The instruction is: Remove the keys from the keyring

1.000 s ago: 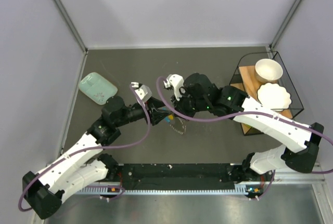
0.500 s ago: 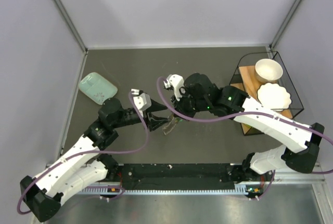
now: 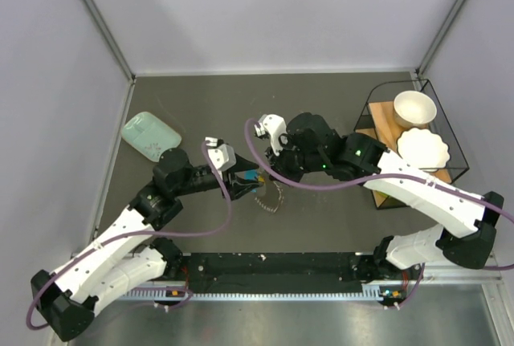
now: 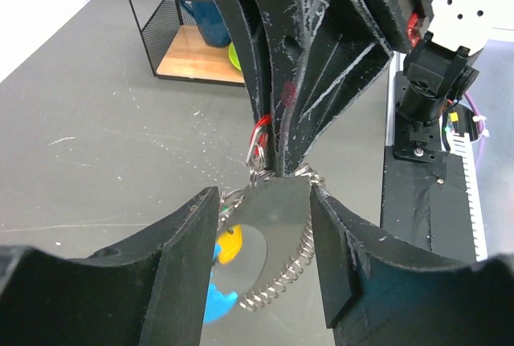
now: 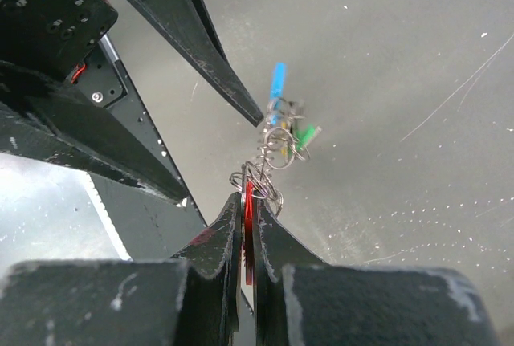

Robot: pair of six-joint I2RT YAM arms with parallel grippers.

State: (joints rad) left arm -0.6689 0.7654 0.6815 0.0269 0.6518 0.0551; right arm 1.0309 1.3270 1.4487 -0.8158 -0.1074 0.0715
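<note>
Two grippers converge: right gripper (image 5: 247,195) pinched on red key (image 5: 248,216); keyring (image 5: 262,171), other keys (image 5: 277,83) dangle beyond its tips; left gripper (image 4: 263,198), jaws apart, straddles dangling bundle.

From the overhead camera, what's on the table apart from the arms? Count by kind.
Key bunch: 1
Bowl: 1
Plate: 1
Wire rack: 1
Green tray: 1
Total: 5
</note>
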